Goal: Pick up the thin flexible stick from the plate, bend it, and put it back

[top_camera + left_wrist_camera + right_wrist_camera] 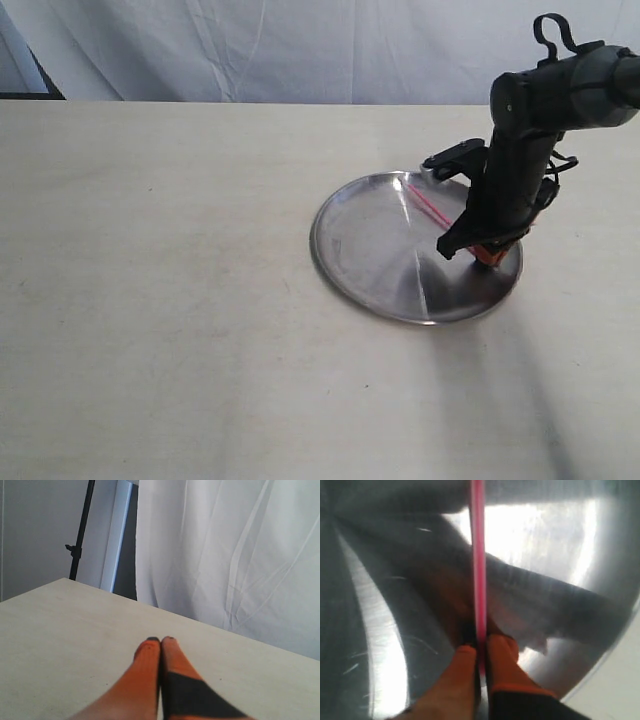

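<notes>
I have my right gripper point(480, 647) pinched tight on one end of the thin pink stick point(478, 555), which seems to lie flat on the right half of the silver plate point(345, 265), so next comes a gentle straight lift, bringing my closed left gripper point(161, 641) in for the bend.

Exterior view: the right arm point(515, 170) hides the end of the thin flexible stick point(428, 207) nearest the right rim of the plate point(360, 255), and most of the right gripper point(487, 256). Right wrist view: stick cut off at the picture's edge; plate blurred, only partly framed.
</notes>
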Available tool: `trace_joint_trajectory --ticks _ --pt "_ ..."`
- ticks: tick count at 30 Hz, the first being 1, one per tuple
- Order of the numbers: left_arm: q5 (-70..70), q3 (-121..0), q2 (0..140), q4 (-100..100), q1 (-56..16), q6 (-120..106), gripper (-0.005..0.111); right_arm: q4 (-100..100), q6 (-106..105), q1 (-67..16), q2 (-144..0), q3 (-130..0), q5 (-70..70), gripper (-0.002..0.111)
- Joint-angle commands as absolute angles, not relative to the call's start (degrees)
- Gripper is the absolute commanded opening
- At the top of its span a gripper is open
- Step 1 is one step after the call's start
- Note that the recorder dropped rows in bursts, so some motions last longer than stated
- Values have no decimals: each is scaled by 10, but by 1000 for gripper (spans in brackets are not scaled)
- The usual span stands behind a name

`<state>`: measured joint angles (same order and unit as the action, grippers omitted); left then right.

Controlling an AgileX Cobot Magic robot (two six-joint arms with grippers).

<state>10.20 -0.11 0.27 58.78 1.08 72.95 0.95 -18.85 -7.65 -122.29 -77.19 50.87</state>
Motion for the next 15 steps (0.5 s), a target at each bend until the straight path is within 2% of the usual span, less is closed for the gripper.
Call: trace_joint_trajectory --ticks 1,15 --pt "103 0 0 591 10 729 0 -72 -227 -80 -1221 -762 506 -1" --pt "103 0 0 602 10 729 0 -73 -227 -80 -1115 -762 513 -1"
